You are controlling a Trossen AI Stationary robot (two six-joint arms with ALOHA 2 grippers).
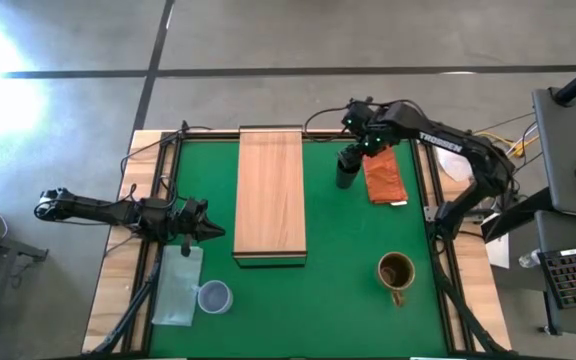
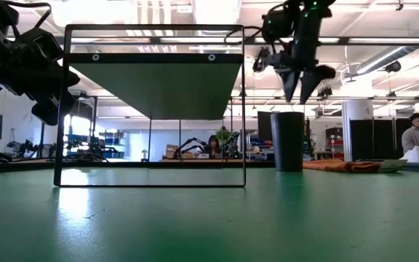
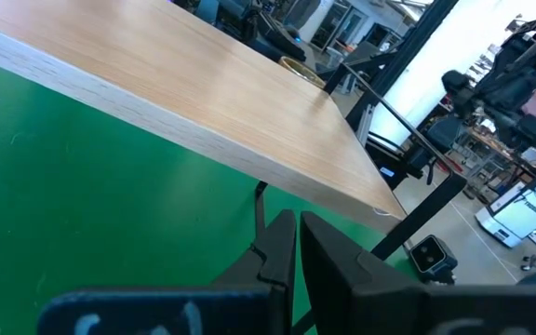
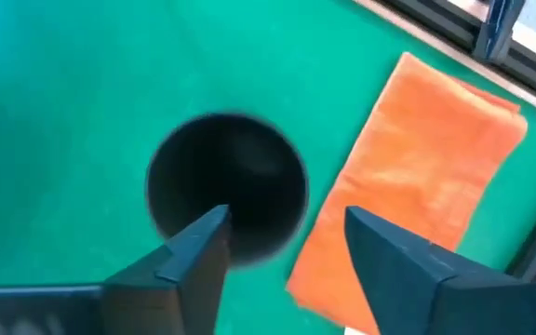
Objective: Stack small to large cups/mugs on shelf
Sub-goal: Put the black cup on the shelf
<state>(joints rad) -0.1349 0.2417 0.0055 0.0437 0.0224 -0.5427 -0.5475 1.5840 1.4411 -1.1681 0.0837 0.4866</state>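
A narrow black cup stands upright on the green mat, right of the light-wood shelf, which rests raised on a thin black frame. My right gripper hangs open above the cup, fingers pointing down and clear of its rim. In the right wrist view the cup's mouth lies below the gripper, nearer one finger. A brown mug stands at the near right. A pale blue-grey mug stands at the near left. My left gripper is shut and empty, left of the shelf's near end.
An orange-brown cloth lies just right of the black cup. A pale grey-green cloth lies beside the pale mug at the near left. Black rails run along the mat's edges. People show in the room beyond the table in the low view.
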